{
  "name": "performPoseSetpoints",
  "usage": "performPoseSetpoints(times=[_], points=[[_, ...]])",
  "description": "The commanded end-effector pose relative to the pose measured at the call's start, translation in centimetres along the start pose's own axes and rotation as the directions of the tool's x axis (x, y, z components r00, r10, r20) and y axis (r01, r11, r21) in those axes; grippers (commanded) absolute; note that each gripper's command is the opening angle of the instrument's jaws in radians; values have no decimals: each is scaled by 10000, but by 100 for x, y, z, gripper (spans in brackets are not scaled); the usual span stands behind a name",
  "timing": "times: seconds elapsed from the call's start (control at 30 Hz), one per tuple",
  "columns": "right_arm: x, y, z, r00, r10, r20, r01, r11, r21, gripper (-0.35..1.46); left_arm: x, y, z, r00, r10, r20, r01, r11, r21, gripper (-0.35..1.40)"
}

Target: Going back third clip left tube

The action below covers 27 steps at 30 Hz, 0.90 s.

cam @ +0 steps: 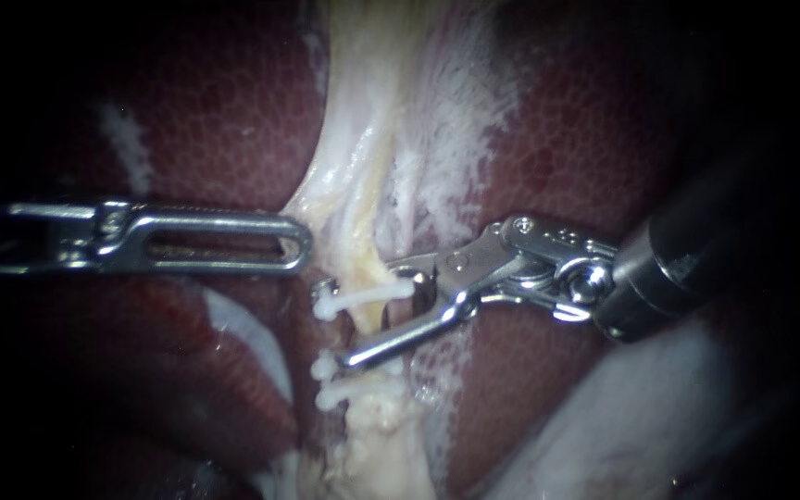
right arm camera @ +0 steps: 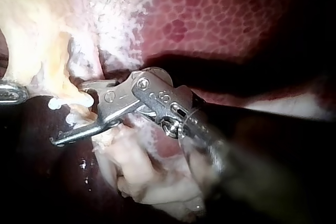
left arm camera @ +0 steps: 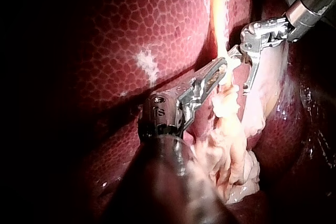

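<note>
On the tube: three white clips cross it. The top clip sits apart. The middle clip and bottom clip lie close together below it.
Right instrument: enters from the right. Its jaws are open and straddle the tube, gripping nothing. The long jaw lies across the tube between the top clip and the middle clip. The other jaw sits just beside the near end of the top clip.
Left instrument: enters from the left. Its jaws lie together and no tissue shows between them. The tip rests just beside the tube, above the top clip, against the edge of the pale tissue.
Liver: dark red and mottled, on both sides of the tube.
Step in hand: withdrawal of the right instrument. Judged from the count, all three clips are seated and the top clip is the third. The open jaws are not yet clear of the tube.
Next move: hold the jaws open and draw the right instrument back along its shaft line until both jaws are free of the tube.
Caution: the long jaw passes close to the top and middle clips, so a sideways or twisting pull could catch one. The left instrument should hold its position.
</note>
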<state>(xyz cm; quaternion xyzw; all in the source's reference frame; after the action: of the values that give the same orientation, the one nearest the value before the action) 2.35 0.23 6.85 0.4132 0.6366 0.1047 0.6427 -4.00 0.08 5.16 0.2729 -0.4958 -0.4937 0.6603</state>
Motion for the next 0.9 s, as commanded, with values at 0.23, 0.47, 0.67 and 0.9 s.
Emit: performPoseSetpoints(times=[0.23,0.47,0.67,0.9], points=[[1,0,0,9977,-673,52,673,9977,-31,60,0,-1,0,10000,-1,2,1,10000,-3,-35],[0,0,0,9912,-1318,110,1318,9913,-18,60,0,-1,0,10000,-2,2,2,10000,-3,-35],[0,-1,-2,9816,-1901,163,1901,9818,6,60,0,-1,0,10000,-1,2,1,10000,-3,-35],[0,-4,0,9741,-2253,194,2252,9743,67,60,0,-1,0,10000,-1,2,1,10000,-3,-35]])
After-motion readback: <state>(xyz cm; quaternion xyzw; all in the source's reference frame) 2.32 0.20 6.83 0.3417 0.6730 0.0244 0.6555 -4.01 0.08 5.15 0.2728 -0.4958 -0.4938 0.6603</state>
